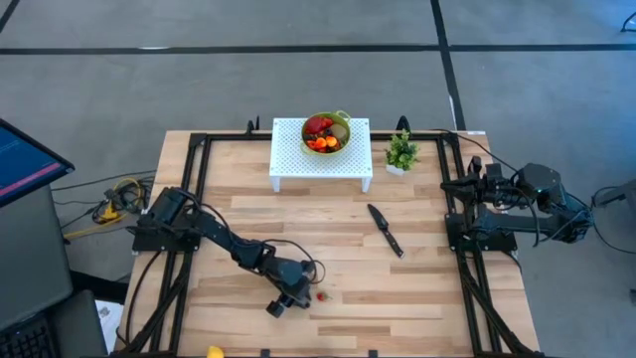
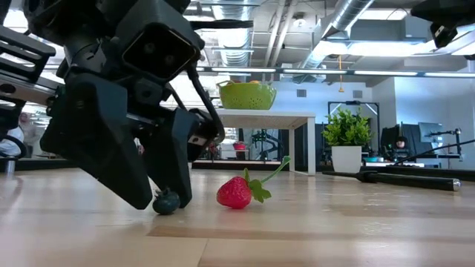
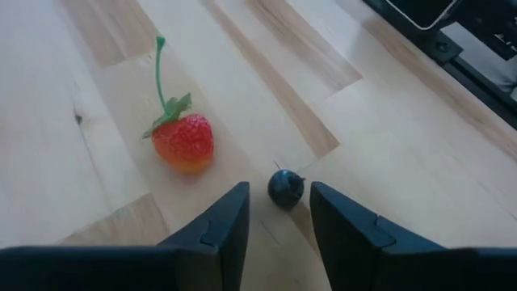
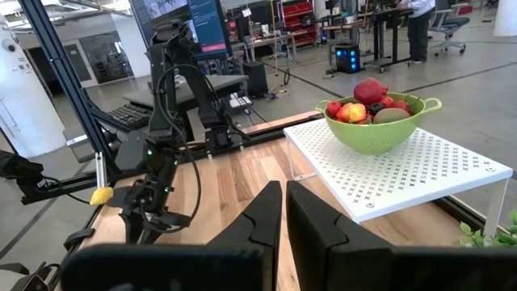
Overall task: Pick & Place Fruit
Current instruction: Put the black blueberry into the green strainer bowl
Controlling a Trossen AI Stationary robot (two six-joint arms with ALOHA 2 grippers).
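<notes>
Left gripper (image 3: 279, 222) fingers narrowly flank dark berry (image 3: 285, 187), grip uncertain | strawberry (image 3: 183, 142) beside, unpicked | green bowl (image 1: 339, 142) already holds fruit | right gripper (image 4: 284, 212) closed, idle

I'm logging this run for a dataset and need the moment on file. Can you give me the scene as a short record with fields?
setting: wooden table
left pincer: low at the table's near edge, fingers either side of a small dark berry; grip not confirmed
right pincer: shut, parked at the right side
loose fruit: strawberry on the table beside the berry
green bowl: holds fruit, on a white perforated stand
other items: black knife, potted plant
</notes>
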